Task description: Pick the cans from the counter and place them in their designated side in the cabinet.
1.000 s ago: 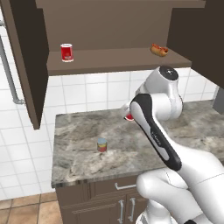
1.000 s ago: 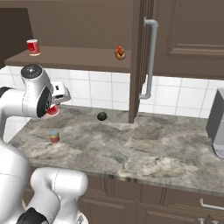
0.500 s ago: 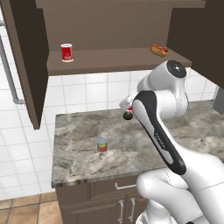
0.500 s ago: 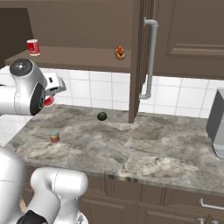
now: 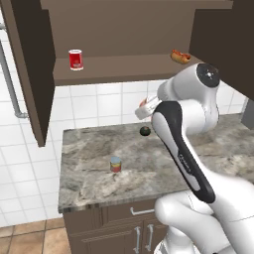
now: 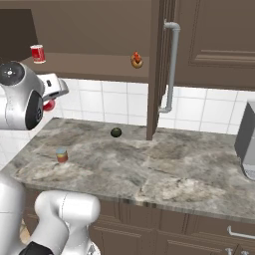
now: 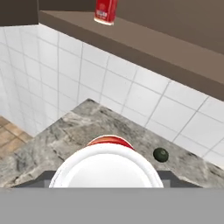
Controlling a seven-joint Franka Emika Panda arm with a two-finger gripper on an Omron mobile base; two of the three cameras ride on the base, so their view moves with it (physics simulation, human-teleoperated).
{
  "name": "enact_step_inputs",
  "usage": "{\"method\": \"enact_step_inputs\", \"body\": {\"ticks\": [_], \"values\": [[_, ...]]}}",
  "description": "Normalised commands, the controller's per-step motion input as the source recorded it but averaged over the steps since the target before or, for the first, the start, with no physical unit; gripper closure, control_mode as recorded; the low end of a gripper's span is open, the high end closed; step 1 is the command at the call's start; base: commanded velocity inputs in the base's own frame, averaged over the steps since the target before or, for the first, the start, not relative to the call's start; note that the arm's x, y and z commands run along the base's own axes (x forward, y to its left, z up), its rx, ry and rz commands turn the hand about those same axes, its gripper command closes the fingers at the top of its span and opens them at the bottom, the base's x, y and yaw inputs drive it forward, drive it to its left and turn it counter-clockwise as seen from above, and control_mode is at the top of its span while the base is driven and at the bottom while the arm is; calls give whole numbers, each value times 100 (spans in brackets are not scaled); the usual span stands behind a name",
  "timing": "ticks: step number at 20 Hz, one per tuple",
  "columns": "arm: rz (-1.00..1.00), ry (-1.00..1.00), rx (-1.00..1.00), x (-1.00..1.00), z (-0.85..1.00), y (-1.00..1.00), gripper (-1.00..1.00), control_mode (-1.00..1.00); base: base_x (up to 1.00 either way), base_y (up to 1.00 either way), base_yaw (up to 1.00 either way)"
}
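So the red can with the white rim (image 7: 108,165) is up in the air, pinched in the robot's two-finger gripper (image 6: 49,103), well above the grey-brown marbled stone counter (image 6: 164,164) and below the shelf board of the dark brown wooden wall cabinet (image 5: 124,67). From the hand view you're basically staring down at its white top, with a red edge peeking out behind it. From the right base view just a bit of red pokes out under the white hand.

There's a second red can with a white rim (image 5: 75,59) already standing on the left end of the shelf, upright. At the other end of that shelf lies a hot dog in a bun (image 5: 180,56).

The shorter can with the blue-grey top and orange-red lower band (image 5: 115,164) stands on the counter, toward the front left, upright, nothing touching it. Further back near the white tiled wall (image 6: 122,107) sits a small dark green round fruit (image 6: 115,132), well apart from that short can.
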Motion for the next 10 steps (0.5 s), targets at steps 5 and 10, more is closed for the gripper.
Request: {"method": "enact_step_inputs", "body": {"ticks": [5,10], "values": [[2,-10,0,-21,31,5,100,-100,0,0,0],[3,-9,0,-13,32,1,100,-100,0,0,0]]}}
